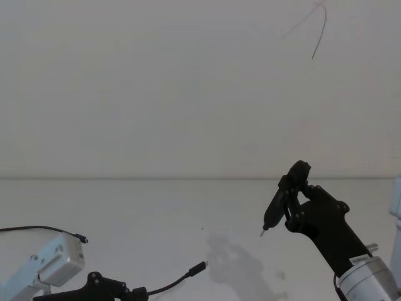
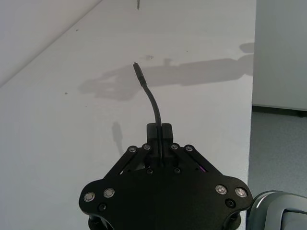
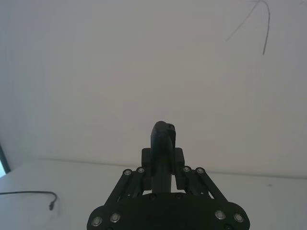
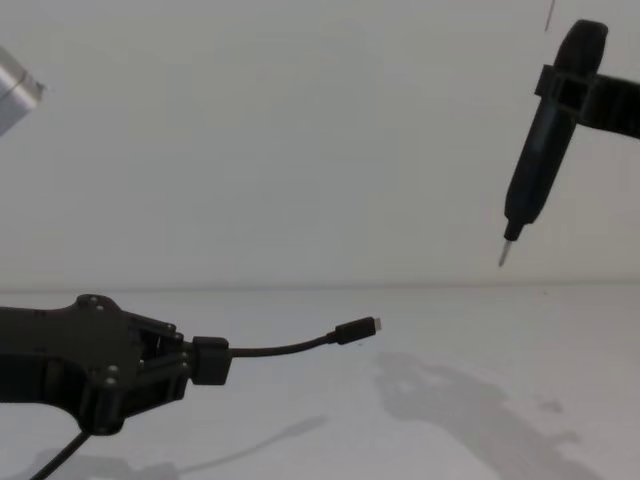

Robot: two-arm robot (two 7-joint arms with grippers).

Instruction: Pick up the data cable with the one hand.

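Note:
My left gripper (image 1: 135,292) (image 4: 210,360) hovers low over the white table, shut on the data cable (image 4: 290,347). The black cord (image 2: 152,100) arcs forward from between the fingertips, and its small plug (image 1: 198,268) with a silver tip hangs free above the table. Another stretch of black cable (image 1: 37,228) (image 3: 29,193) lies on the table at the far left. Raised on the right, my right gripper (image 1: 294,195) (image 3: 163,158) is shut on a slim black pen-shaped tool (image 4: 540,150), which hangs with its metal tip pointing down.
The white tabletop (image 1: 188,213) meets a plain white wall behind it. In the left wrist view the table's edge (image 2: 251,105) drops off to a grey floor. A thin dark line (image 1: 319,34) marks the wall at upper right.

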